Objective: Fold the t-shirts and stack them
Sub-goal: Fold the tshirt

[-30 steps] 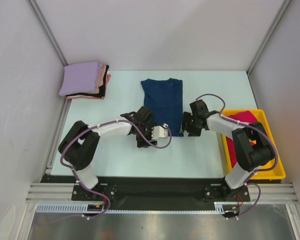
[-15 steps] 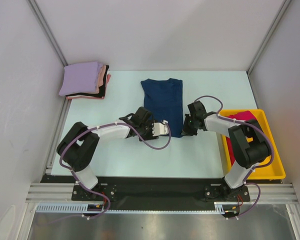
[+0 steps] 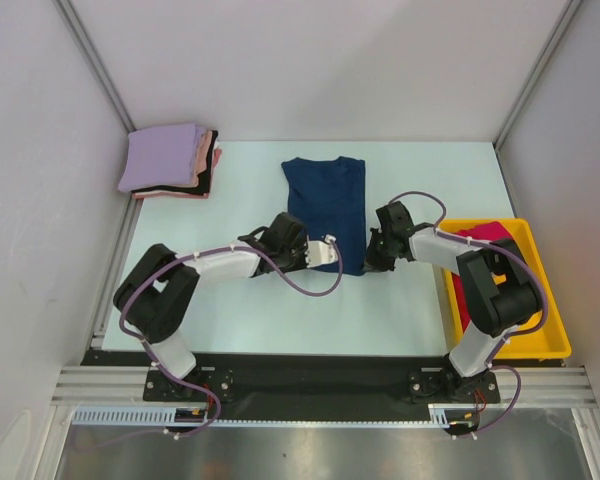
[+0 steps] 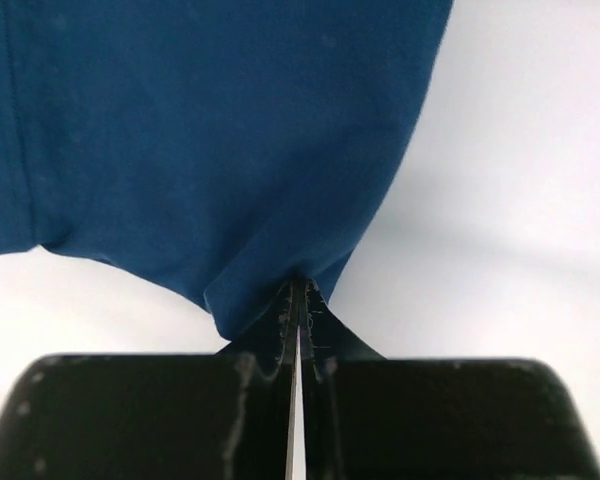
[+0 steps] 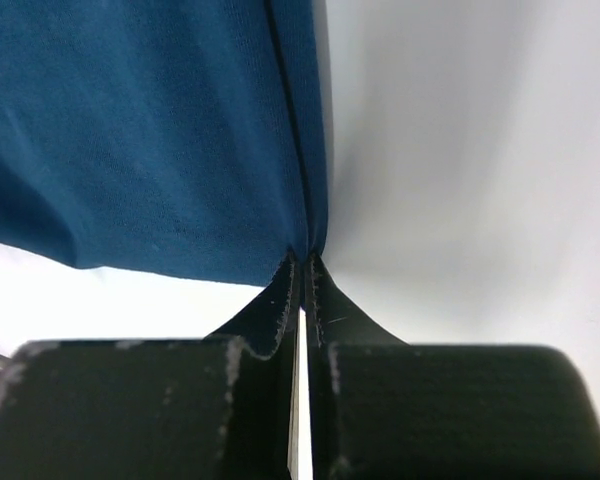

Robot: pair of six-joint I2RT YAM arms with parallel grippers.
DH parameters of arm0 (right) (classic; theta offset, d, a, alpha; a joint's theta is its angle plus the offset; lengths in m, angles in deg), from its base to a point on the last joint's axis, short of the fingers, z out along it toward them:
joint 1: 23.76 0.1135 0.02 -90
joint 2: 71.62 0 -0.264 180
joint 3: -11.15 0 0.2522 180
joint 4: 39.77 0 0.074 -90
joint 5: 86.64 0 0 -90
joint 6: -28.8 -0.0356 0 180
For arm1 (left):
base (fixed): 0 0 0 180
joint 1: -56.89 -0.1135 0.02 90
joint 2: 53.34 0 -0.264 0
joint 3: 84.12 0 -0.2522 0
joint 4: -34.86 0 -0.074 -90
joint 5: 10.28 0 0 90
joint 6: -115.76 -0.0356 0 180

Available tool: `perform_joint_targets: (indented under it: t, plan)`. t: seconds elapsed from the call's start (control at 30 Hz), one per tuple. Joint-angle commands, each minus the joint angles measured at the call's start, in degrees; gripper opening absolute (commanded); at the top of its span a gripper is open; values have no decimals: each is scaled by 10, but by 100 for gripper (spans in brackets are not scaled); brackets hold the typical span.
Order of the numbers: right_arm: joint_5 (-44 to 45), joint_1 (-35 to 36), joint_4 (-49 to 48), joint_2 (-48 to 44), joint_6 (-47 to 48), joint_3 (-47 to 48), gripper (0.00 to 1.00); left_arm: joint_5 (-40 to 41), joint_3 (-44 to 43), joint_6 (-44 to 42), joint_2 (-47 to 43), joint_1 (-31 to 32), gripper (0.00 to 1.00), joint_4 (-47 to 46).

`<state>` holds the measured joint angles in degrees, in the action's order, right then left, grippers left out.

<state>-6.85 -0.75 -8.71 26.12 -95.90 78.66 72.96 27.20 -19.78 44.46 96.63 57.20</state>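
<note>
A navy blue t-shirt (image 3: 326, 205) lies flat in the middle of the table, folded into a broad rectangle. My left gripper (image 3: 313, 258) is shut on its near left hem corner, and the cloth (image 4: 210, 150) puckers where the jaws pinch it. At the near right corner my right gripper (image 3: 371, 262) is shut on the hem too, the blue cloth (image 5: 150, 130) rising from the closed jaws. A stack of folded t-shirts (image 3: 170, 160), lavender on top with black and pink edges below, sits at the back left. A crimson t-shirt (image 3: 485, 240) lies in the yellow tray (image 3: 545, 300).
The yellow tray stands at the table's right edge beside the right arm. Grey walls close in the left, back and right sides. Purple cables loop off both wrists above the table.
Both grippers moved in to the navy shirt's near corners and closed on the hem. The shirt itself has not shifted.
</note>
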Motion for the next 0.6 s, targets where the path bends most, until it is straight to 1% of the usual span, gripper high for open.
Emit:
perform_joint_targets:
  t: [0.0, 0.13, 0.33, 0.43, 0.5, 0.57]
  plan:
    - [-11, 1, 26, -17, 10, 14, 0, -8, 8, -2, -37, 2, 0, 30]
    - [-11, 19, 62, -37, 18, 14, 0, -35, 16, -3, -64, 2, 0, 101]
    - [-2, 46, 114, -95, 17, -7, 0, -64, 60, 2, -127, 2, 0, 173]
    - [-15, 64, 141, -133, 0, -27, 0, -88, 76, 19, -158, 4, 1, 215]
    - [-8, 93, 166, -165, -12, -33, 0, -104, 78, 27, -175, 6, 0, 251]
    - [2, 109, 182, -186, -32, -44, 0, -104, 82, 45, -198, 6, 0, 256]
